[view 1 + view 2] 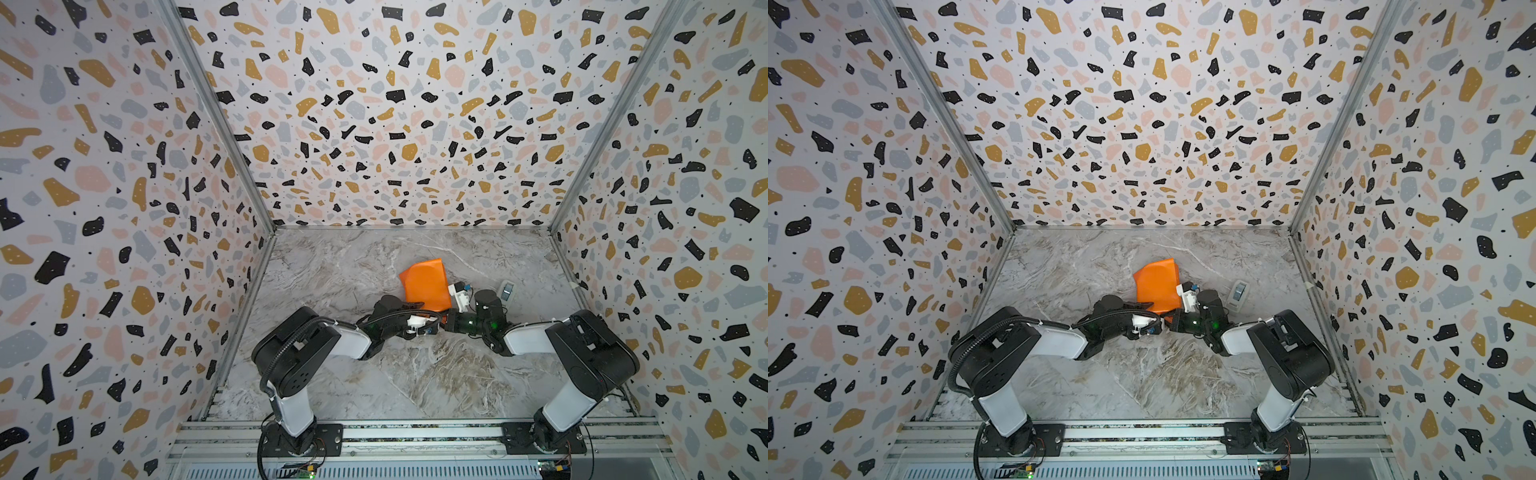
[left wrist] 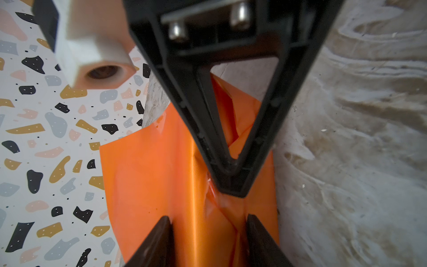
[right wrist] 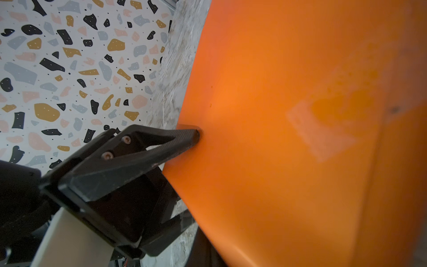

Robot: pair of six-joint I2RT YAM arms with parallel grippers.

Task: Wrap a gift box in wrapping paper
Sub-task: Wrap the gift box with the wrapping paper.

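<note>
The wrapping paper point(image 1: 426, 282) point(image 1: 1158, 282) shows its orange face and is folded into a small bundle on the marble table; the gift box is hidden under it. My left gripper point(image 2: 209, 219) is shut on this bundle, with a dark finger point(image 2: 161, 242) on each side of the orange paper point(image 2: 150, 185). My right gripper point(image 2: 231, 188) comes in from the other side, shut, its tip resting on a crumpled fold between the left fingers. In the right wrist view the orange paper point(image 3: 288, 138) fills most of the picture, and the left gripper's finger point(image 3: 182, 138) touches its edge.
A small grey-and-white device point(image 1: 507, 290) point(image 1: 1239, 293) lies on the table just right of the right wrist. Terrazzo-patterned walls point(image 1: 124, 249) close in the marble table point(image 1: 415, 374) on three sides. Both arm bases stand on the front rail point(image 1: 415, 436).
</note>
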